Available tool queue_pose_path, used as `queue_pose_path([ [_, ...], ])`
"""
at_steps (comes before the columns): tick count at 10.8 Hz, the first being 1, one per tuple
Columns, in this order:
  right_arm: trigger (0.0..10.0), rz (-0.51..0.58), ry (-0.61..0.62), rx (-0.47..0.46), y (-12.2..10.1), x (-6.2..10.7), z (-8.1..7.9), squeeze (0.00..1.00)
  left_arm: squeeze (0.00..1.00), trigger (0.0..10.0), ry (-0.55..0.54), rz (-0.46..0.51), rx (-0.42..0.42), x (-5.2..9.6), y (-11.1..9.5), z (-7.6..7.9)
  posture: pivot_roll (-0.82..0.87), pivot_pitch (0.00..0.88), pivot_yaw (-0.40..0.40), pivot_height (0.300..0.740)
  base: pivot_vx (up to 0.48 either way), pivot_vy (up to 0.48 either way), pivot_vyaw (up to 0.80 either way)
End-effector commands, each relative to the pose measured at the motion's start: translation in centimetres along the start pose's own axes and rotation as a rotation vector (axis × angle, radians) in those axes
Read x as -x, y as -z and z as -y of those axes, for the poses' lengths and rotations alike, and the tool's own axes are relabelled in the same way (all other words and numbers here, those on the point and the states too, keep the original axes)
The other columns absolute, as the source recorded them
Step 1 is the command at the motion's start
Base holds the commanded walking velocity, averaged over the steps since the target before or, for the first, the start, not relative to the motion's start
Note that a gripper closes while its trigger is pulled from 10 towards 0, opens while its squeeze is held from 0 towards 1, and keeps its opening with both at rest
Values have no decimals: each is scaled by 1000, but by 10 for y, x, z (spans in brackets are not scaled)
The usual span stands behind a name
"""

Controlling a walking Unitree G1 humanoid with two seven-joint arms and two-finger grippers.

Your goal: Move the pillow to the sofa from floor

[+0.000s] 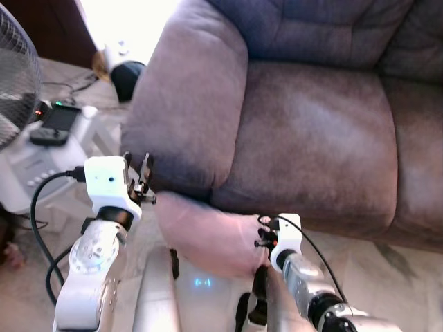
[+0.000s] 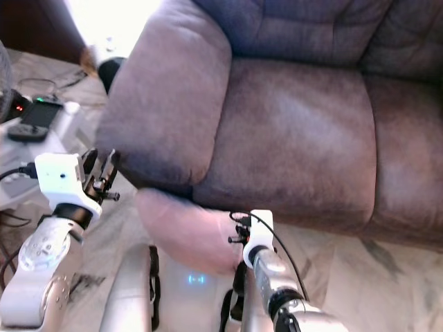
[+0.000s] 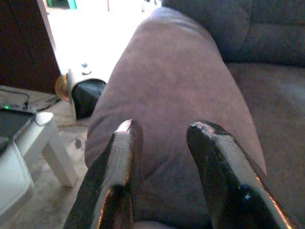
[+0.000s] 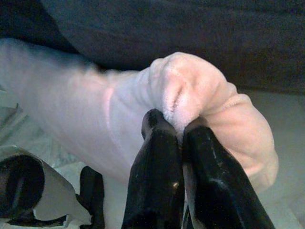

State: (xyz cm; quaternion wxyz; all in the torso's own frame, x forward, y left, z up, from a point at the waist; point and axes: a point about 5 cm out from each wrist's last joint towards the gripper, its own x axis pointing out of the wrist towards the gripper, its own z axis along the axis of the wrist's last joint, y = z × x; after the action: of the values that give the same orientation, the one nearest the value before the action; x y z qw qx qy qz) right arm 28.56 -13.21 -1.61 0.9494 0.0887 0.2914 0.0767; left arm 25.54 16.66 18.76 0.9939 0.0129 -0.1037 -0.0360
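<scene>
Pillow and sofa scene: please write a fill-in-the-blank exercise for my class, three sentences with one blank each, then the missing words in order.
1. The right end effector is shut on a fold of the ____ pillow.
2. The left end effector is ____, with nothing between its fingers.
3. The left end effector points at the sofa's padded ____, beside the seat cushion.

Missing words: pink; open; armrest

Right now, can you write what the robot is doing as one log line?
right gripper: shut on soft pink pillow | left gripper: open, by armrest | pillow: below brown fabric sofa seat, not yet on it
</scene>
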Motion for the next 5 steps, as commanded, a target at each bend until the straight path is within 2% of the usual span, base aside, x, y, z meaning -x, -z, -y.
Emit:
queue_pose_path([
  [1, 10000, 80, 44, 1, -19, 0, 12, 0, 0, 10000, 3, -2, 0, 0, 2, 0, 252, 176, -120, 710, 0, 0, 0],
  [3, 10000, 82, 47, 1, -20, -1, 13, 0, 0, 10000, 5, 4, 5, -4, 3, 0, 250, 162, -119, 735, 0, 0, 0],
  [5, 10000, 87, 53, -2, -22, -1, 13, 0, 0, 10000, 14, 16, 11, -10, 3, 2, 250, 142, -119, 740, 0, 0, 0],
])
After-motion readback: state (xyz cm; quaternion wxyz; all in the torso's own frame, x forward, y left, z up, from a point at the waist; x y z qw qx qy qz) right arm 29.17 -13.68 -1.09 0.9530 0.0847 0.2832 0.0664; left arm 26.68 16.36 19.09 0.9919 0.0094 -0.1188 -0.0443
